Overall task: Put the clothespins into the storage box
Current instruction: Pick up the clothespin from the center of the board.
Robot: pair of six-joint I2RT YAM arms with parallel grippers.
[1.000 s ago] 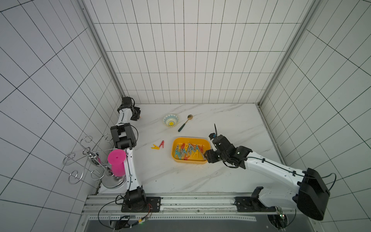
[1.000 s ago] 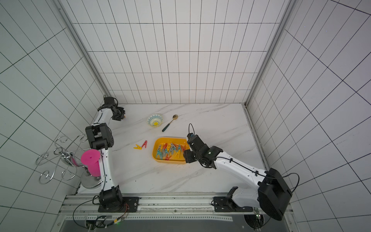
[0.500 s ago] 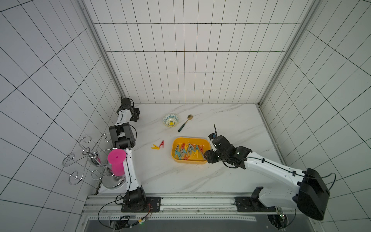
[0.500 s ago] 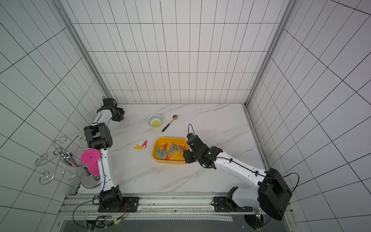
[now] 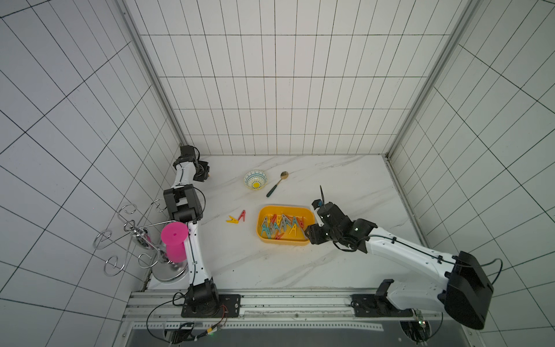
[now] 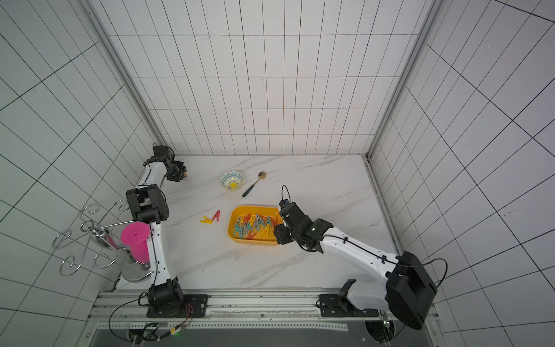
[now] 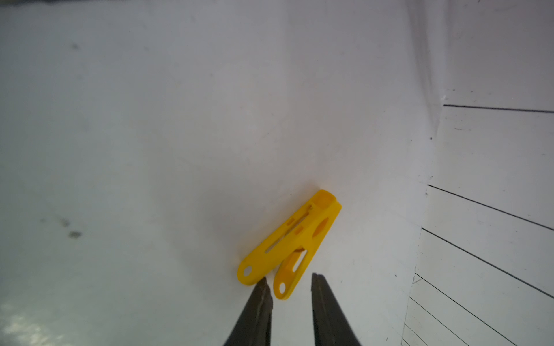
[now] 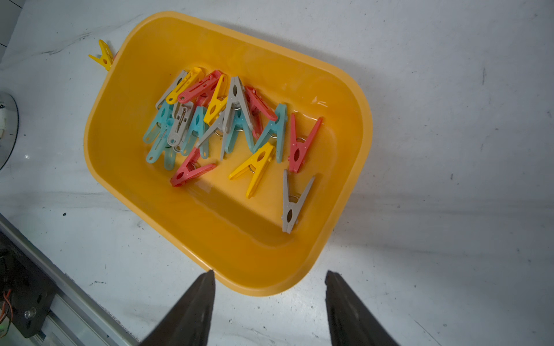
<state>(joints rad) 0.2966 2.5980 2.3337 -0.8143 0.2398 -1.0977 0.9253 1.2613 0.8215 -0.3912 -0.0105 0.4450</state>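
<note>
Both released: left tool [image 7: 289,287] straddles leg of yellow clothespin [image 7: 287,239]; right tool [image 8: 269,272] unmoved beside storage box [image 8: 120,90].

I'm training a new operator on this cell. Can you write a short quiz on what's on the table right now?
1. True or false: the right gripper holds a clothespin.
2. How many clothespins lie outside the storage box?
3. The clothespin at the left gripper is: A red, B yellow, C teal.
Key: 1 false, open and empty. 2 three: red clothespin, yellow clothespin, plus question 3's. 3 B.
</note>
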